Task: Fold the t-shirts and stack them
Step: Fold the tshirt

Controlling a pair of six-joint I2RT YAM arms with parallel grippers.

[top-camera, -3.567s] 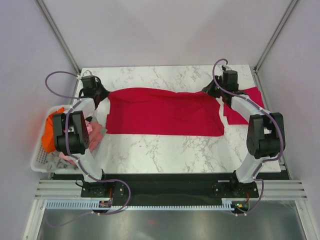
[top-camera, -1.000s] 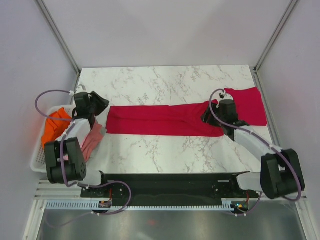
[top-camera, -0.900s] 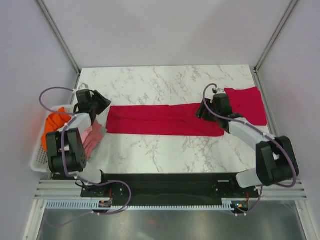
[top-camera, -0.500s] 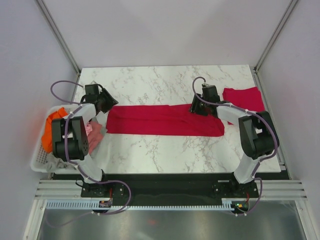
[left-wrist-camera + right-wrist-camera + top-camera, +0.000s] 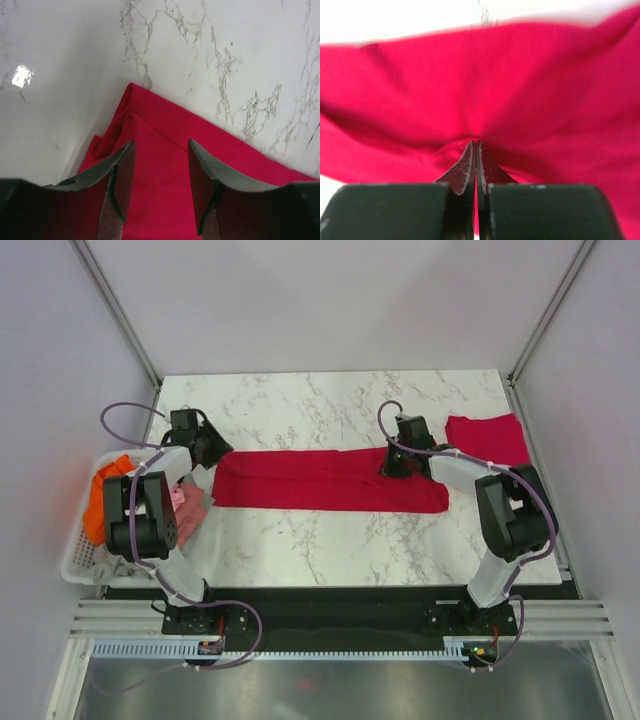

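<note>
A crimson t-shirt [image 5: 320, 480] lies folded into a long narrow strip across the middle of the marble table. Another red t-shirt [image 5: 488, 438] lies folded at the back right. My left gripper [image 5: 212, 448] hovers over the strip's left end. In the left wrist view it [image 5: 160, 185] is open, with the cloth [image 5: 165, 125] below and between the fingers. My right gripper [image 5: 392, 462] sits midway across the strip's width, right of centre. In the right wrist view it [image 5: 475, 145] is shut, pinching a small ridge of the red cloth [image 5: 520, 75].
A white basket [image 5: 72, 558] hangs off the table's left edge, holding orange cloth [image 5: 105, 495]. Pink cloth [image 5: 185, 512] spills from it onto the table. Grey walls and frame posts close in the back and sides.
My right gripper came down onto the strip and shut midway across its width. My left gripper moved down over the strip's left end and opened. The shirt has become narrower.
</note>
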